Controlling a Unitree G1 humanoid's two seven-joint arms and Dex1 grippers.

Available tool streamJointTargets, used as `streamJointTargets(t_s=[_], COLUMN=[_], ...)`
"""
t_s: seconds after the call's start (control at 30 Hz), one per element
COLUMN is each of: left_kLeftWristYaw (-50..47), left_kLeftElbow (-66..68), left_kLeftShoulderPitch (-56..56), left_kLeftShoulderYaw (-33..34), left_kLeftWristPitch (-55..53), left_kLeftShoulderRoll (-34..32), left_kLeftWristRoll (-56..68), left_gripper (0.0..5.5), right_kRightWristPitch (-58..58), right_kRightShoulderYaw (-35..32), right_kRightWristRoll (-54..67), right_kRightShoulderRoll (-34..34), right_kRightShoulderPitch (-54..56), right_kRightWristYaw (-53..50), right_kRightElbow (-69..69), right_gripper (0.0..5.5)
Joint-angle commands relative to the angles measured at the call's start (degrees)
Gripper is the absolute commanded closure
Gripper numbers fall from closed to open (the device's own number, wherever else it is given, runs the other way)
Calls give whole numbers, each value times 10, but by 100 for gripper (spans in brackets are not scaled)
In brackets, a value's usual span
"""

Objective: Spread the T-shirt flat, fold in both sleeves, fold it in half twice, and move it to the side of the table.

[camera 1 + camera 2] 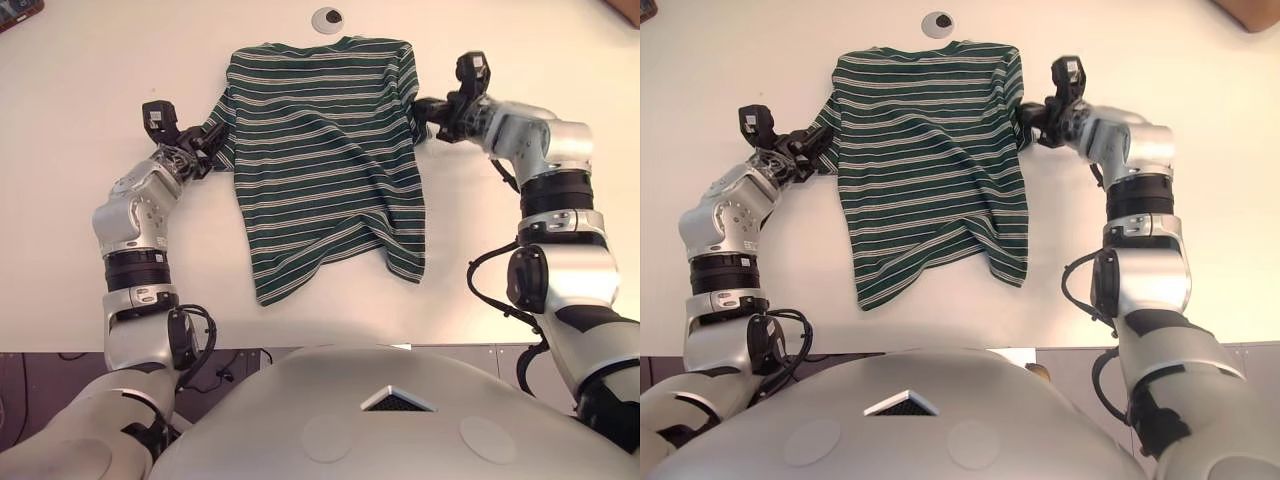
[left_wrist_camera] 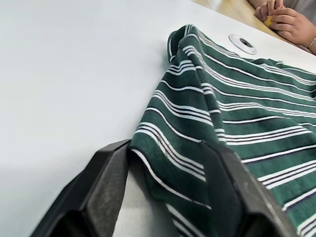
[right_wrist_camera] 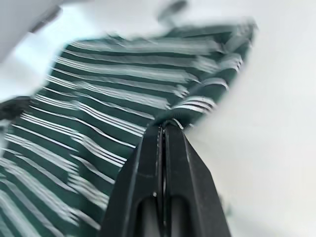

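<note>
Room on table point(image 1: 80, 120) flanking T-shirt point(image 1: 320, 160), disc point(image 1: 327, 18) (small) beyond collar

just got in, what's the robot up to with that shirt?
The robot has a green striped T-shirt lying on the white table, collar away from it. Its right hand is shut, pinching the sleeve edge on that side; its left hand has its fingers apart, one on either side of the other sleeve. The shirt is mostly spread out, but the hem is wrinkled and nothing is folded in half yet.

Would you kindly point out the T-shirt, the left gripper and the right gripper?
T-shirt point(image 1: 325, 150), left eye view, chest.
left gripper point(image 2: 168, 149), left wrist view, between fingertips.
right gripper point(image 3: 162, 127), right wrist view, between fingertips.
</note>
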State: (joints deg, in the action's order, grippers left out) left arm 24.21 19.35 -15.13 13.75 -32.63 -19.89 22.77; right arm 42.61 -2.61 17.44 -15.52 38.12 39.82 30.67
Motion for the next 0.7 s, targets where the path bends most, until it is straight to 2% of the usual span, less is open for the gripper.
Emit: streamJointTargets(t_s=[0.03, 0.17, 0.23, 0.37, 0.57, 0.7], left_kLeftWristYaw=[-5, -7, -7, -10, -13, -11], left_kLeftElbow=[5, 4, -1, -8, -20, -17], left_kLeftShoulderPitch=[13, 8, 9, 21, 33, 29], left_kLeftShoulderYaw=[-7, -12, -12, -8, -6, -7], left_kLeftWristPitch=[-10, -9, -9, -8, -9, -8], left_kLeftShoulderRoll=[6, 10, 9, 9, 11, 12], left_kLeftWristRoll=[-7, -9, -10, -9, -6, -7], left_gripper=[304, 304, 304, 304, 304, 304], right_kRightWristPitch=[22, -31, -60, -88, 3, -51], right_kRightShoulderYaw=[58, 162, 186, 149, 22, 13], right_kRightWristRoll=[-7, -87, -119, -103, 3, -21], right_kRightShoulderRoll=[47, 72, 70, 60, 44, 28], right_kRightShoulderPitch=[-10, -35, -40, -37, 5, 41], right_kRightWristYaw=[0, -15, -30, -27, -12, -25], right_kRightElbow=[-48, 13, 39, 12, -51, 26], right_gripper=[549, 549, 513, 464, 464, 464])
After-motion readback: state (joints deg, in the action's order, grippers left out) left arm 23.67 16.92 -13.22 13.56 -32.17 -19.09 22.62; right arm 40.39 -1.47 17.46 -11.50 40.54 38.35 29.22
